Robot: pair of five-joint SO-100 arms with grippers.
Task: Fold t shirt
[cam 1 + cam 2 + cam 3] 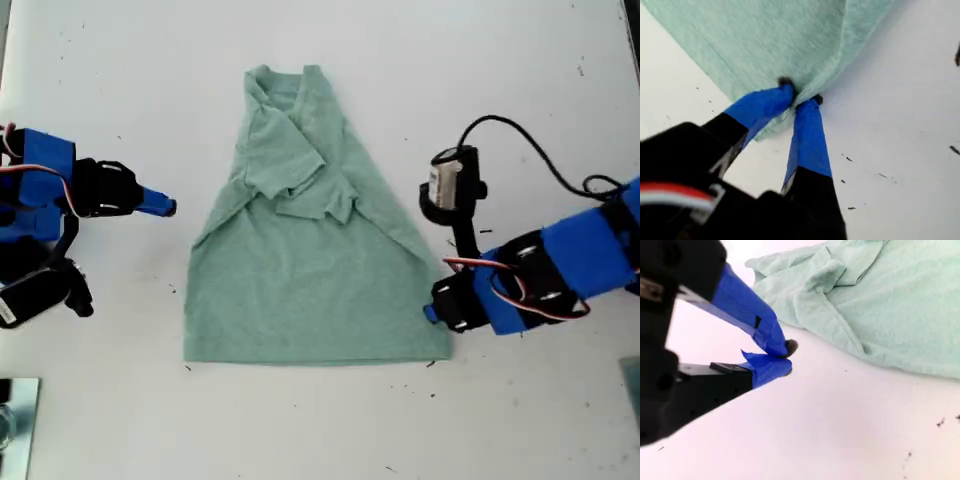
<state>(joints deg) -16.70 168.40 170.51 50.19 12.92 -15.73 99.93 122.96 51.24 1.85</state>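
t shirt (320,290): soft heathered cloth, matt, lightly creased
table (150,110): smooth white, matt, flecked with dark specks
first tool (799,98): matt blue tape over black plastic
second tool (785,357): blue tape, wrinkled, on black plastic

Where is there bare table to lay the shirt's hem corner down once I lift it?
The table is bare above the t shirt collar, and below the hem in the exterior view. It is crowded at that view's right hem corner, where my first gripper pinches cloth. My second gripper sits shut beside the folded sleeves.
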